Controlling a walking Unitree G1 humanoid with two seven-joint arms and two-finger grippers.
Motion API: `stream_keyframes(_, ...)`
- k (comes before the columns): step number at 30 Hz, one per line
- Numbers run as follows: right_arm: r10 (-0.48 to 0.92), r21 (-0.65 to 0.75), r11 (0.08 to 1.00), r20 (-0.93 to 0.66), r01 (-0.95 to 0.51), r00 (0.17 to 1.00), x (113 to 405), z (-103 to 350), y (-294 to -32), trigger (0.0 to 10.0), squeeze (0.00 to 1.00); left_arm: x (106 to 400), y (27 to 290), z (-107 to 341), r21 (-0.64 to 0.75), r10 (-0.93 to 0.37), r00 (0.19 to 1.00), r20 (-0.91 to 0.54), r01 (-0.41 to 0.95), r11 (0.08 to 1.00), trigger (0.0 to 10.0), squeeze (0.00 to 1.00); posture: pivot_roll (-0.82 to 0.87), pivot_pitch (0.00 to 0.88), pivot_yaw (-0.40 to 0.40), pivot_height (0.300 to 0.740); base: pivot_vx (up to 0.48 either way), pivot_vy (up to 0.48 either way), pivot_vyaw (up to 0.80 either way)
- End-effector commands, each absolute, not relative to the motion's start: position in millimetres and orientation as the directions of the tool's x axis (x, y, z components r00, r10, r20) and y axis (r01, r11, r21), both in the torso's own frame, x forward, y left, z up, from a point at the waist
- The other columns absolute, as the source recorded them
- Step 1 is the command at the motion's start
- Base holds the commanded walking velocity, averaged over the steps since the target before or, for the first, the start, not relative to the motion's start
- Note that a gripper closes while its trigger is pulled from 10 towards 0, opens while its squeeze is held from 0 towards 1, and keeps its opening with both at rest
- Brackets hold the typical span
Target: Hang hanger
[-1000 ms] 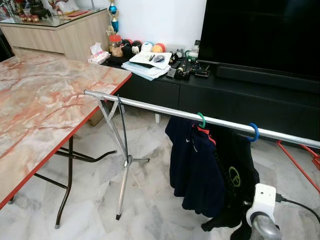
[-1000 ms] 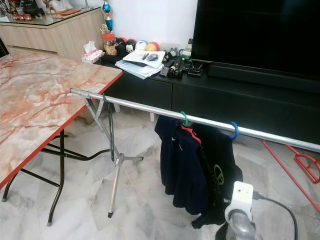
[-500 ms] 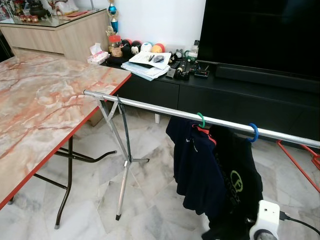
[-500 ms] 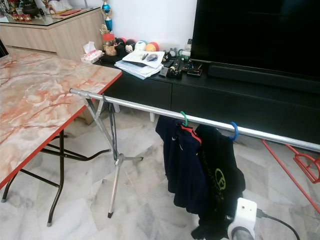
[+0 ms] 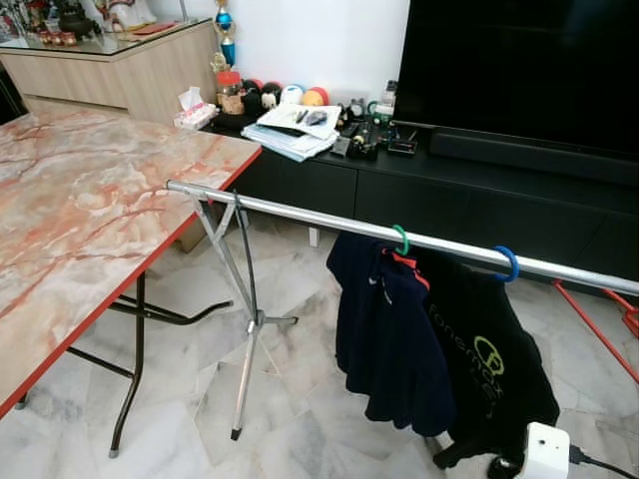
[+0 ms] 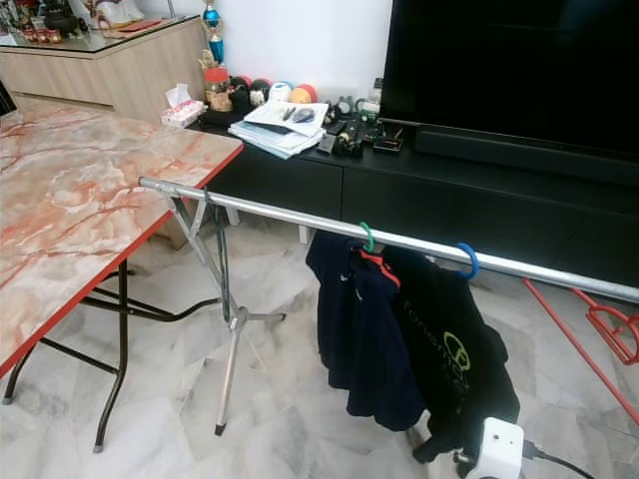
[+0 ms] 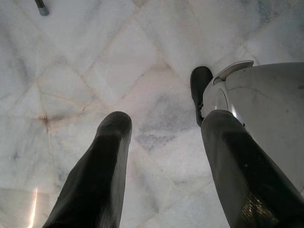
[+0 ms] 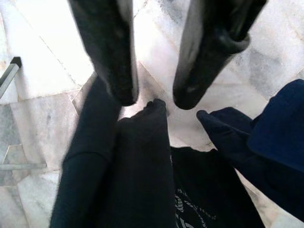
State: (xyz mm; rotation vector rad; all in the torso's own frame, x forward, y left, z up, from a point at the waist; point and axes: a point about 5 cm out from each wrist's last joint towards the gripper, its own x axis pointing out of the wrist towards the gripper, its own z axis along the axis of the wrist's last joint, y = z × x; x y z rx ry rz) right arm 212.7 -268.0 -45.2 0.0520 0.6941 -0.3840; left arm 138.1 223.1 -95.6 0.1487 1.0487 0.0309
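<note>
The right gripper (image 8: 152, 97), fingers apart and empty, hangs just below and in front of the black shirt (image 5: 489, 369), whose blue hanger (image 5: 508, 263) hooks the rail (image 5: 300, 213) above it.

Marble-tile floor (image 5: 300, 399); marble-top folding table (image 5: 80, 210); black TV console (image 5: 449, 190); white wall (image 5: 310, 40).

The right arm's white wrist block (image 5: 544, 454) sits low at the robot's right, its cable trailing off to the side. The right gripper (image 8: 154, 97) points downward, its two black fingers (image 8: 111, 57) parted with a gap between the tips, holding nothing. The left gripper (image 7: 164, 126) also hangs pointing down, fingers (image 7: 102, 171) spread wide apart and empty.
</note>
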Motion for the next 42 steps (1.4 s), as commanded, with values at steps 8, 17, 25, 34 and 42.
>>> stream_keyframes(8, -0.366, -0.087, 0.916, -0.575, 0.391, 0.732, 229.3, -39.1, -250.0, 0.0, 0.00, 133.1, 227.1, -96.8, 0.150, 0.102, 0.478, -0.872, 0.063, 0.987, 10.0, 0.00, 0.16, 0.050, 0.050, 0.740, 0.000, 0.000, 0.00)
stream_keyframes(17, -0.423, -0.023, 0.887, -0.440, 0.461, 0.792, 205.1, -38.4, -262.0, 10.0, 0.00, 133.8, 227.3, -96.5, 0.152, 0.105, 0.478, -0.872, 0.062, 0.986, 10.0, 0.00, 0.13, 0.052, 0.049, 0.740, 0.000, 0.000, 0.00)
stream_keyframes(25, -0.385, -0.044, 0.923, -0.136, 0.383, 0.913, 212.2, 2.3, -258.8, 10.0, 0.00, 139.9, 225.5, -94.9, 0.150, 0.102, 0.488, -0.867, 0.061, 0.987, 10.0, 0.00, 0.11, 0.040, 0.042, 0.740, 0.000, 0.000, 0.00)
stream_keyframes(34, -0.284, -0.001, 0.958, 0.109, 0.286, 0.953, 265.6, 73.8, -237.6, 10.0, 0.00, 158.9, 220.8, -88.5, 0.130, 0.115, 0.544, -0.831, -0.011, 0.992, 10.0, 0.00, 0.11, 0.000, 0.011, 0.740, 0.000, 0.000, 0.00)
stream_keyframes(42, -0.243, 0.036, 0.970, 0.091, 0.241, 0.966, 279.5, 84.2, -217.8, 10.0, 0.00, 170.5, 223.2, -83.5, 0.170, 0.170, 0.560, -0.811, -0.052, 0.984, 10.0, 0.00, 0.13, 0.000, 0.000, 0.740, 0.000, 0.000, 0.00)
